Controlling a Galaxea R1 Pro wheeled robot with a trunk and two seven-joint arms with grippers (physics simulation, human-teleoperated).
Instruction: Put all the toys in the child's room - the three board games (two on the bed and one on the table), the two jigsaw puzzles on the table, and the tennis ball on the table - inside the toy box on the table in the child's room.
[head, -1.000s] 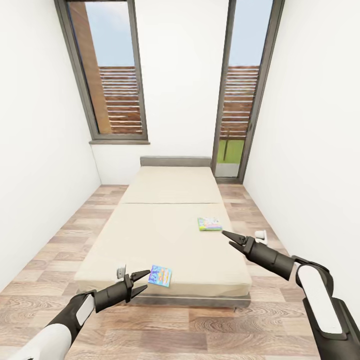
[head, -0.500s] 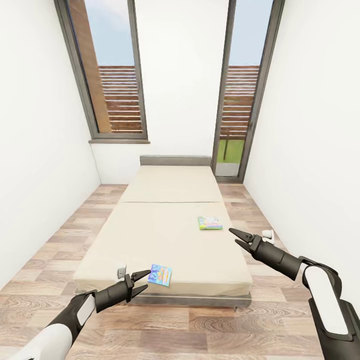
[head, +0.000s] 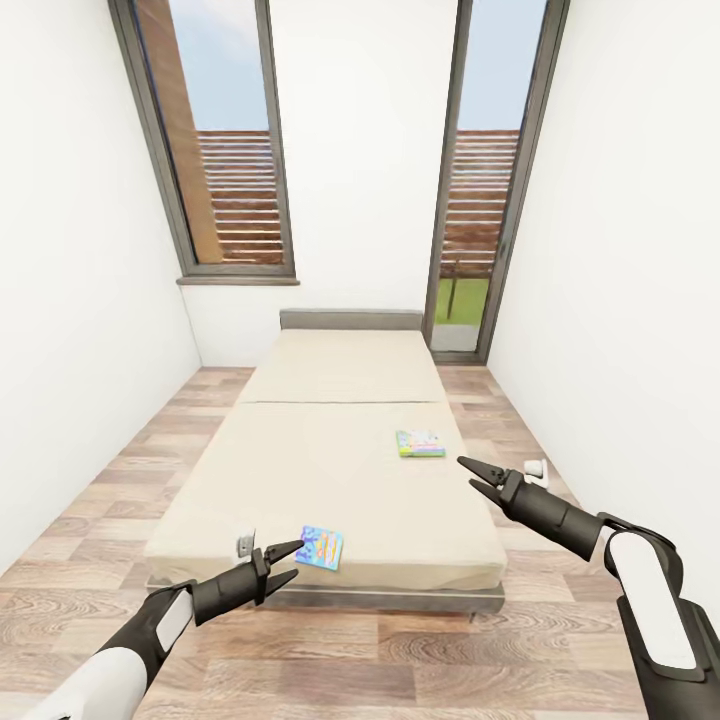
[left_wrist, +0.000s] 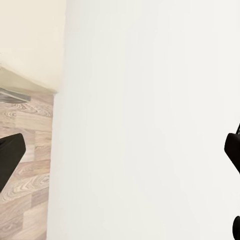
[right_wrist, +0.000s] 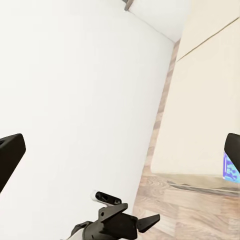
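Bed (head: 330, 470) – beige mattress on a dark grey frame, headboard against the far wall between two tall windows; wood-plank floor (head: 400, 650) all round.

Blue board game (head: 321, 547) – flat on the mattress at the near edge, towards the robot's left. Its corner also shows in the right wrist view (right_wrist: 230, 167).

Green and white board game (head: 420, 444) – flat on the mattress near the right edge, further up the bed, well apart from the blue one.

Left gripper (head: 288, 562) – fingers (head: 283, 550) spread wide, holding nothing, tips in the air short of the bed, pointing past the blue board game towards the right wall; not touching it.

Right gripper (head: 472, 476) – fingers (head: 468, 464) spread wide, empty, held in the air short of the bed, away from the green and white board game and pointing towards the left wall
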